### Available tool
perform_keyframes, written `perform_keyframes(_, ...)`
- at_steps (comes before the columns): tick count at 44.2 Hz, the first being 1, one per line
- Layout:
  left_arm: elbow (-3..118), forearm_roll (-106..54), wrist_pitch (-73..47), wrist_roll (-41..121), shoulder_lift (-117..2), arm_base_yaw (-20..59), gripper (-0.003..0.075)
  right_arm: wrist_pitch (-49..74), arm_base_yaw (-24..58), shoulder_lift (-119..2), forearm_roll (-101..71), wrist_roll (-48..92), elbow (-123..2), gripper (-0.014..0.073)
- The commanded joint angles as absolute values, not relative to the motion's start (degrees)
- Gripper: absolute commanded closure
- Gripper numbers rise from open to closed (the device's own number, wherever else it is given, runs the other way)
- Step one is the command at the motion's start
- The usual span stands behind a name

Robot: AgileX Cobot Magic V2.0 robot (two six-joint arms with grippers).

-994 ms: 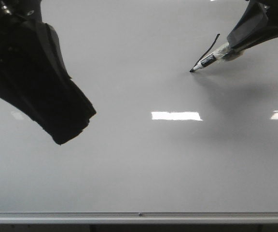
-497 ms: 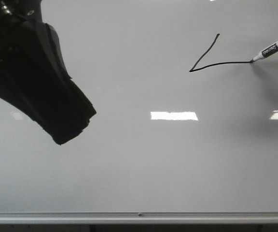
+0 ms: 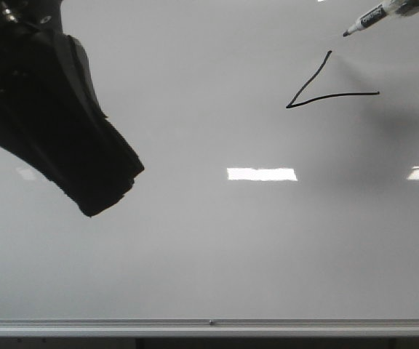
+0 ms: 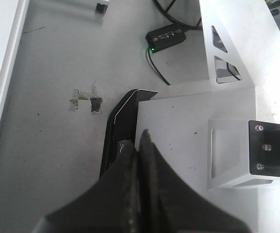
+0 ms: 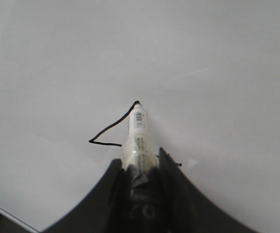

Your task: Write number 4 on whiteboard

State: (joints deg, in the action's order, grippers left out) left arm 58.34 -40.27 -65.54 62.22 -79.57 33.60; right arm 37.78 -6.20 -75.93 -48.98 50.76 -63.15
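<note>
Glossy pale whiteboard (image 3: 217, 247) fills the front view, its silver frame along the near edge. Only part of the number 4 (image 3: 326, 87) is drawn at the far right: a slanted stroke and a crossbar. The marker (image 3: 373, 16), cut off by the frame edge, points its tip down-left just beyond the slant's top. The right end effector (image 5: 141, 170) clamps it. The left end effector (image 4: 139, 145), fingers pressed together, hangs over the table.
</note>
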Motion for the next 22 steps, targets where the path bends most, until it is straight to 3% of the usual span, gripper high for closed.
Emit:
perform_keyframes(1,60.1,-43.5,-65.5,61.8,-77.8,33.8,0.0741,35.3,-6.2,-75.8,-51.3,50.8,-65.5,0.0656)
perform_keyframes(22,60.1,-43.5,-65.5,61.8,-77.8,33.8,0.0741,34.7,-6.2,-77.7,-51.1,50.8,-65.5,0.0656)
